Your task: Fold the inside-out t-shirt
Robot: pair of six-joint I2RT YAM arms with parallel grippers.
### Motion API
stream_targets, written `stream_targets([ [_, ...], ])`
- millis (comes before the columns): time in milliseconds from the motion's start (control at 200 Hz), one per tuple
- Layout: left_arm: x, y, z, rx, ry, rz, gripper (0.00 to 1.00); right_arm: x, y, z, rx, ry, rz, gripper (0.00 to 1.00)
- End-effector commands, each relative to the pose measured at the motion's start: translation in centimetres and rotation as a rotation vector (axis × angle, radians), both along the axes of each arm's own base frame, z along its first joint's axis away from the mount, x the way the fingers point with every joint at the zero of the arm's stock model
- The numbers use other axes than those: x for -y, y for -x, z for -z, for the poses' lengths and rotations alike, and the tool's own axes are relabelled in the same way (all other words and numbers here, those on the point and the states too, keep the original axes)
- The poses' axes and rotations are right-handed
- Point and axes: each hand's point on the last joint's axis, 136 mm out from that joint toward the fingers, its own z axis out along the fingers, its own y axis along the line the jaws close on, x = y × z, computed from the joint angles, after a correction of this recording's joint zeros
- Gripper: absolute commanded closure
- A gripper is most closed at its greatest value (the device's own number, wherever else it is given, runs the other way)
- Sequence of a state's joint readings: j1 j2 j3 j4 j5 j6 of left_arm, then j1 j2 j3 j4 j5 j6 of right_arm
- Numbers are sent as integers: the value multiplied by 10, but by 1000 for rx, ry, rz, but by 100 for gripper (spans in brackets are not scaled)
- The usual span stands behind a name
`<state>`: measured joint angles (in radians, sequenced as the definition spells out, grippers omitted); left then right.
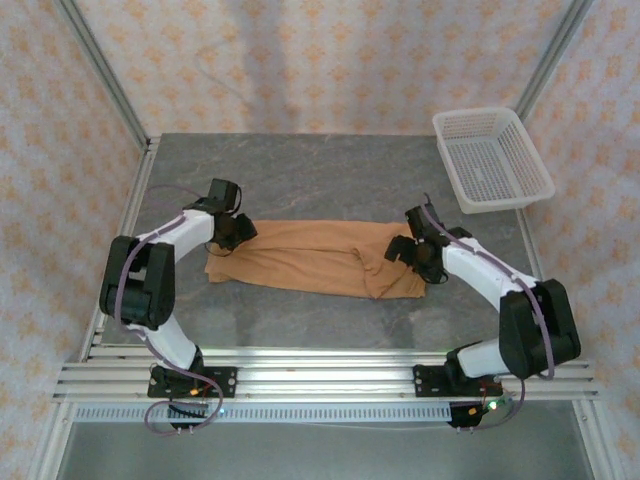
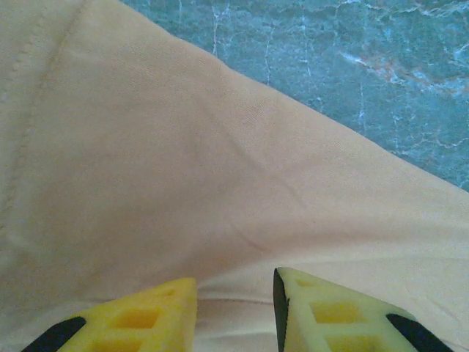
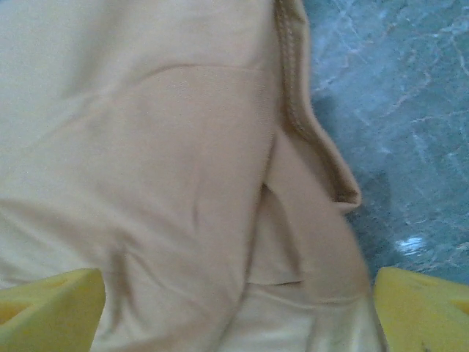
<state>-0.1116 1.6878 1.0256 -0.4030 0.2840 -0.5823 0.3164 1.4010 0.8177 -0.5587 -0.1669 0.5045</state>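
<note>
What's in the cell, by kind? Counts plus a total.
Garments: 1, the tan t-shirt
Baskets: 1, the white basket
Robot hands: 2, the left hand and the right hand
Total: 4

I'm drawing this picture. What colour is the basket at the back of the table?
The basket is white; the top view shows it best.
</note>
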Motion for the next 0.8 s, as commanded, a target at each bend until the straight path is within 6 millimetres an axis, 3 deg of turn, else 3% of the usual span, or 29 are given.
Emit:
stream_targets([
  [0,-5,11,-5,-26,-42,25,65,9,4,7,-62,67,-22,6],
  [140,-1,13,-5,-17,-15,18,66,16,19,11,-94,75,27,14],
  [250,2,14,1,-26,16,9,66,27,38,10,-105,104,51,28],
  [370,8,17,15,-52,68,-5,67,25,55,9,-102,51,64,37],
  [500,1,21,28,-76,72,-34,69,18,69,15,-106,-17,73,50],
  [555,-1,21,30,-81,71,-44,69,15,69,20,-100,-42,74,57],
  [701,-1,21,34,-90,74,-47,70,9,61,34,-111,-53,71,61],
  [796,-7,22,39,-108,68,-62,71,17,58,44,-135,5,75,81],
])
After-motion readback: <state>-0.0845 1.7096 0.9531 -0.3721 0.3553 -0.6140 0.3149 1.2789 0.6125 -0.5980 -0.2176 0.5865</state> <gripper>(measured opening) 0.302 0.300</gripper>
